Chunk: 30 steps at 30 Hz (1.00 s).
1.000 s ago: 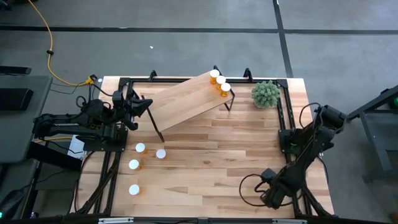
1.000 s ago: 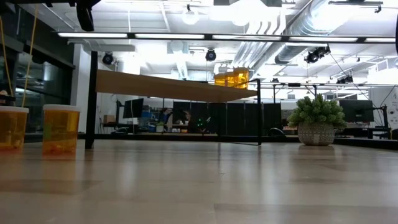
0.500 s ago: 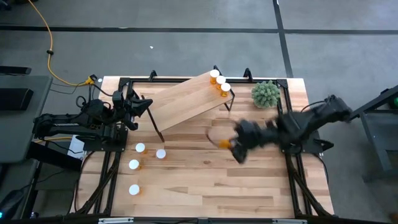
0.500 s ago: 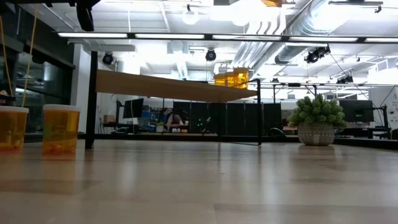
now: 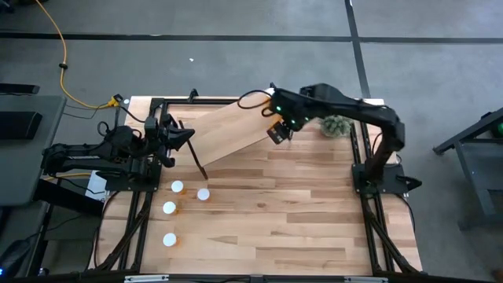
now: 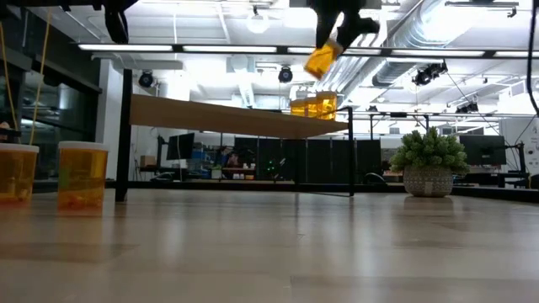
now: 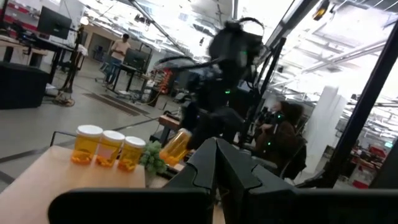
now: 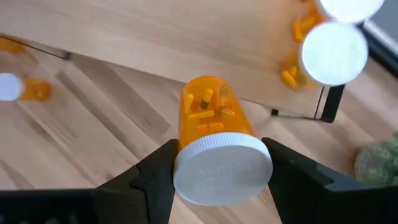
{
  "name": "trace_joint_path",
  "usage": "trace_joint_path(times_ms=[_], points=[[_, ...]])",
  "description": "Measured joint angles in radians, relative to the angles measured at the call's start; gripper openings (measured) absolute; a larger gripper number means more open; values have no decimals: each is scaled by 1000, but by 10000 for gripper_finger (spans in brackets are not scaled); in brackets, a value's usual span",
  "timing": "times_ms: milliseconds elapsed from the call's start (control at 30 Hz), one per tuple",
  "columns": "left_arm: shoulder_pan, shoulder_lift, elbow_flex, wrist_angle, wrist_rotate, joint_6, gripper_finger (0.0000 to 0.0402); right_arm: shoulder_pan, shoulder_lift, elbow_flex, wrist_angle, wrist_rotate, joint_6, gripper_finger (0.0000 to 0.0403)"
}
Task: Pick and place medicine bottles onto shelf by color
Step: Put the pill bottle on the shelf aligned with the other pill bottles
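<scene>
My right gripper (image 5: 275, 132) is shut on an orange pill bottle (image 8: 208, 115) above the right end of the light-wood shelf (image 5: 228, 126). The low view shows this bottle (image 6: 322, 57) tilted, higher than the plank (image 6: 236, 118). Three capped bottles (image 7: 111, 148) stand on the shelf's right end. Several more bottles (image 5: 178, 187) stand on their bases on the tabletop at the left. My left gripper (image 5: 187, 135) is shut and empty by the shelf's left end. My right gripper pinches the bottle's white cap (image 8: 186, 168) between its two fingers (image 8: 155, 177), one on each side of the cap. The fingers come from above, slanting down. The orange body points away from the fingers, tilted, lifted clear of shelf and table.
A fuzzy green plant in a pot (image 5: 336, 119) stands at the table's far right, just beyond the shelf's end. Black frame rails (image 5: 134, 228) run along the table's left and right sides. Bare tabletop lies in the middle and near part (image 5: 299, 228).
My right gripper has swung from the table's near right corner toward the far edge and up, to above the shelf's right end. It has carried an orange bottle with it, and the bottle has come into the low view from above.
</scene>
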Motion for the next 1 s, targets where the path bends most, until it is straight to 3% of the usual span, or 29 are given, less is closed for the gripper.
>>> trace_joint_path(times_ms=[267, 500, 800, 1000], points=[[0, 83, 56, -74, -42, -59, 0, -56, 71, 28, -10, -81, -34, 204], [5, 348, 275, -345, -55, -15, 0, -50, 71, 28, -3, -112, -90, 204], [83, 671, 514, -395, -78, 22, 0, -7, 71, 29, 114, -225, -191, 204], [117, 827, 590, -397, 1, 19, 0, 15, 71, 29, 192, -232, -201, 204]])
